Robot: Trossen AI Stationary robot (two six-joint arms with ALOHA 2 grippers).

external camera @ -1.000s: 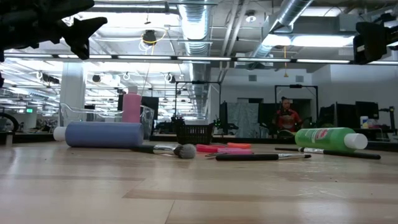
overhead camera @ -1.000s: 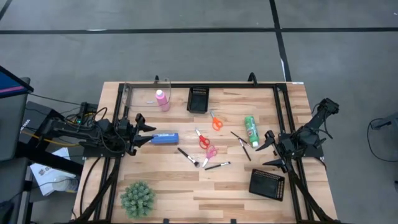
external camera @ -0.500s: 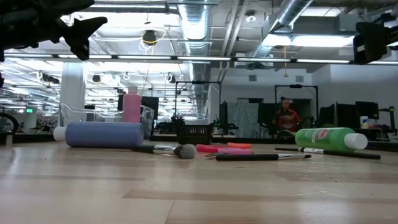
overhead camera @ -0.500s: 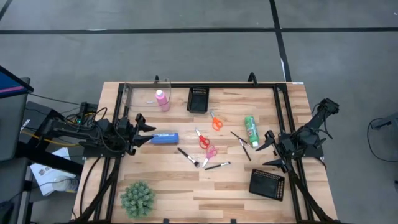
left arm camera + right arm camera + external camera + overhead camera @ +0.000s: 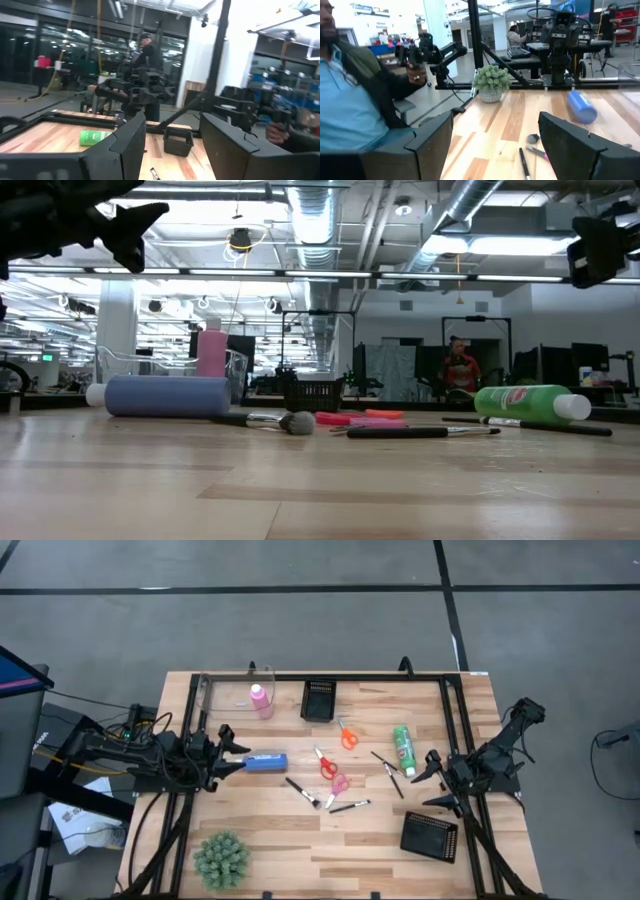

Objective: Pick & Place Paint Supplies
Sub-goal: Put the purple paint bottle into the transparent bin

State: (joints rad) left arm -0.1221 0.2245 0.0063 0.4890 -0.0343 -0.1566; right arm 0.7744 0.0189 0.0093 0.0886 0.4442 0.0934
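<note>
The blue bottle lies on its side at the table's left, just beyond my open left gripper, which hangs above the table and touches nothing. The pink bottle stands upright at the far left. The green bottle lies on its side toward the right. Orange, red and pink scissors and dark brushes lie flat mid-table. My open right gripper hovers at the right, past the green bottle, with nothing between its fingers.
One black mesh tray sits at the far middle, another at the near right. A spiky green plant stands at the near left. A clear bin surrounds the pink bottle. A person sits beside the table.
</note>
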